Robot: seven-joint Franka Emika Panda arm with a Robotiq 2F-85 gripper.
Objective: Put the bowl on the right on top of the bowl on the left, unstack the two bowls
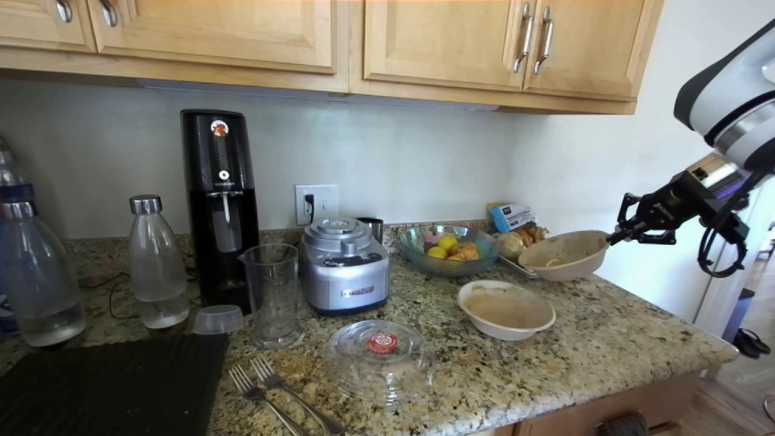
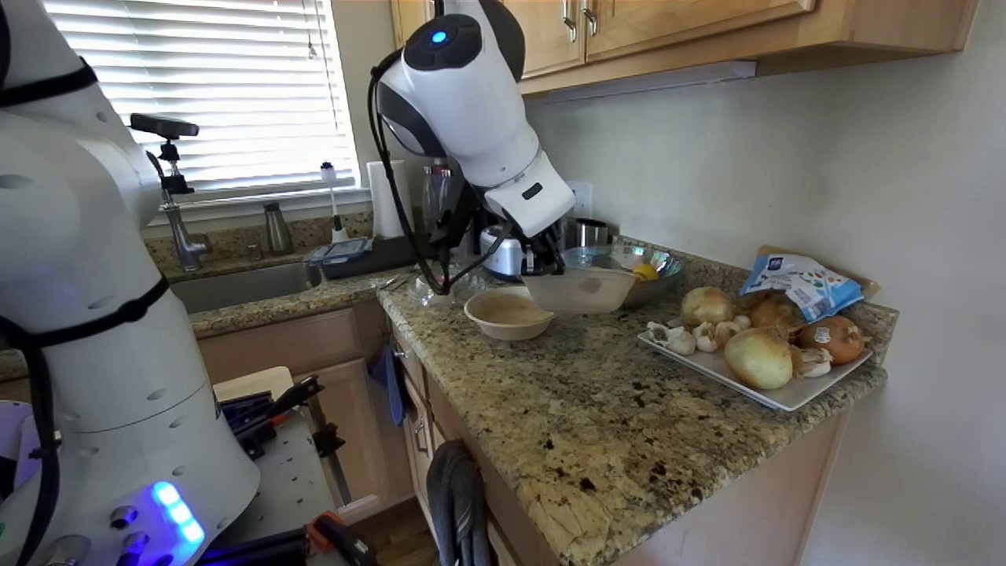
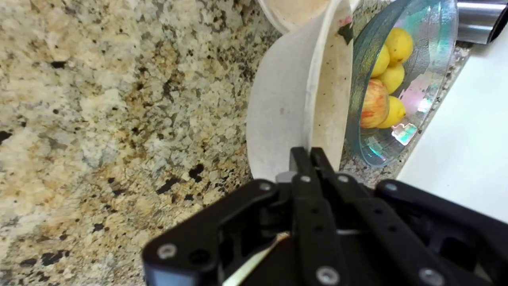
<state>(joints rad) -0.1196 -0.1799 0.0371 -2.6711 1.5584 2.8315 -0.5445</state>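
Observation:
My gripper is shut on the rim of one pale beige bowl; it also shows in an exterior view. The held bowl hangs tilted above the counter, its inside partly visible with a few food specks. It also shows in an exterior view and in the wrist view. The matching bowl sits upright on the counter, to the left of the held one in both exterior views. In the wrist view only part of this bowl shows at the top, behind the held bowl.
A glass fruit bowl stands behind the bowls, by the wall. A white tray of onions and garlic lies near the wall. A clear plastic lid, two forks and a food processor are to the left on the granite counter.

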